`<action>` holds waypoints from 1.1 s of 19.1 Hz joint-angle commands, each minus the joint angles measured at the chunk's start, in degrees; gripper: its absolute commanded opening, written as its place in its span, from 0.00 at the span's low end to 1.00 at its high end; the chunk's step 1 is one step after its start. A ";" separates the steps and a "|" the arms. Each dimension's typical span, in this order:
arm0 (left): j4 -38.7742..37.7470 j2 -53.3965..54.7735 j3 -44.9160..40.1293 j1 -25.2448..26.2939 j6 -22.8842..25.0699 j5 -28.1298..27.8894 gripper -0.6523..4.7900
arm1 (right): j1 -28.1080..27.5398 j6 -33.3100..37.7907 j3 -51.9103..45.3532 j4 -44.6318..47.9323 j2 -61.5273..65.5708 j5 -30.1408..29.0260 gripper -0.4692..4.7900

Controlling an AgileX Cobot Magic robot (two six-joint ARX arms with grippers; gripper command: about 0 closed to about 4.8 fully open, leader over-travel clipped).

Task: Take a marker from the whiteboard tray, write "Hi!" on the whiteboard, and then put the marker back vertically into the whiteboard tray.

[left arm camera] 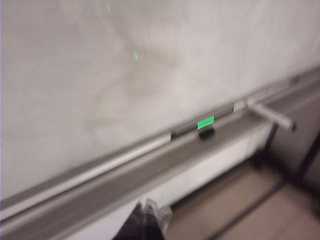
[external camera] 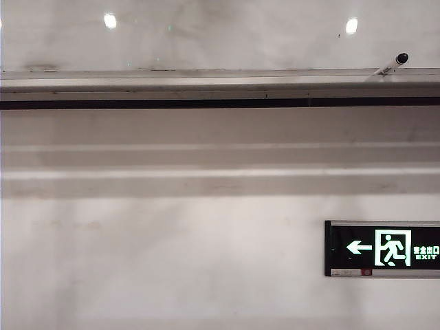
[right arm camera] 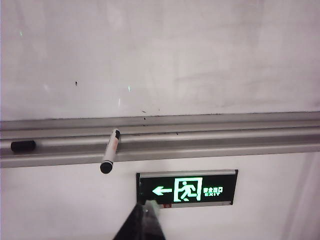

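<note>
Exterior view shows the glossy white whiteboard (external camera: 220, 34) above the long pale grey metal whiteboard tray (external camera: 206, 81); at two o'clock the slim white black-ended marker (external camera: 393, 64) overhangs it, tilted. A nudge might tip it off. Right gripper (right arm camera: 145, 212), below, closed, empty; left gripper (left arm camera: 146, 214) blurred, jaws shut.

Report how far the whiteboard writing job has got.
Done: nothing visible; the whiteboard carries no writing. In hand: the approach, since the marker lies across the whiteboard tray, butt end overhanging, ungripped. The right pincer is shut and the left pincer looks shut, both short of the tray. Left: grasp, write "Hi!", return the marker.
</note>
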 commanded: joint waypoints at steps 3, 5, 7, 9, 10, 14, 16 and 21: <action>-6.91 3.23 3.34 -6.49 4.37 -3.58 0.11 | 0.02 -0.52 0.39 0.96 0.79 -2.93 0.08; -7.41 3.28 3.34 -7.58 4.37 -6.16 0.11 | 0.02 -0.48 0.39 1.03 1.11 -3.50 0.08; -7.69 3.28 3.34 -7.50 4.20 -5.20 0.11 | 0.39 -0.48 0.39 1.49 2.29 -5.81 0.08; -7.74 3.28 3.43 -7.50 1.01 -2.49 0.11 | 0.42 -0.48 0.39 1.90 3.63 -6.71 0.08; -7.58 3.28 3.43 -7.48 -1.40 -1.88 0.11 | 0.44 -0.46 0.39 2.40 4.22 -8.00 0.08; -6.01 3.28 3.43 -7.41 -7.13 2.75 0.11 | 1.44 -0.48 0.39 4.63 6.10 -8.37 0.08; -3.82 3.30 3.43 -7.41 -7.93 7.80 0.11 | 1.75 -0.46 0.39 5.31 6.93 -9.51 0.08; -1.84 3.30 3.43 -7.41 -8.31 -0.26 0.11 | 1.73 -0.46 0.39 6.14 7.08 -8.98 0.08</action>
